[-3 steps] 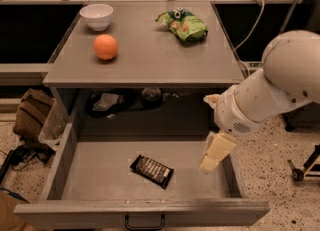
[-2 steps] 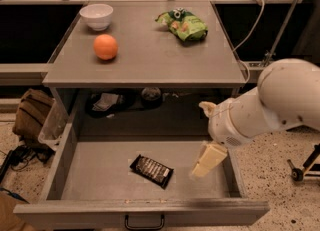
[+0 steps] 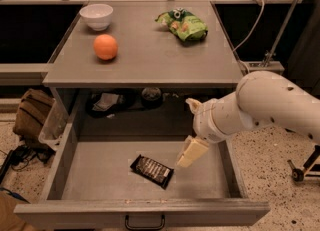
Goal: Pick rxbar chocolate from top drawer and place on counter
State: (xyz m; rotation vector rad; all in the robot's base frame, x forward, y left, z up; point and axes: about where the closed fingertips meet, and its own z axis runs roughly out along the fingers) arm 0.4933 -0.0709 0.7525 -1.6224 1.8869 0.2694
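rxbar chocolate (image 3: 152, 170) in top drawer (image 3: 141, 209), jaws spread just beside

I saw the rxbar chocolate (image 3: 152, 170) lying flat on the floor of the top drawer (image 3: 140, 212), low in the frame near its centre, its black wrapper with pale lettering slanted to the drawer front. The drawer stood pulled open (grey, shallow, a small dark handle at the bottom edge). Above it the counter (image 3: 150, 60) filled the upper middle of the frame, flat, grey and matte. The gripper (image 3: 191, 151) hung inside the drawer, just right of the bar; I couldn't tell whether they touched.
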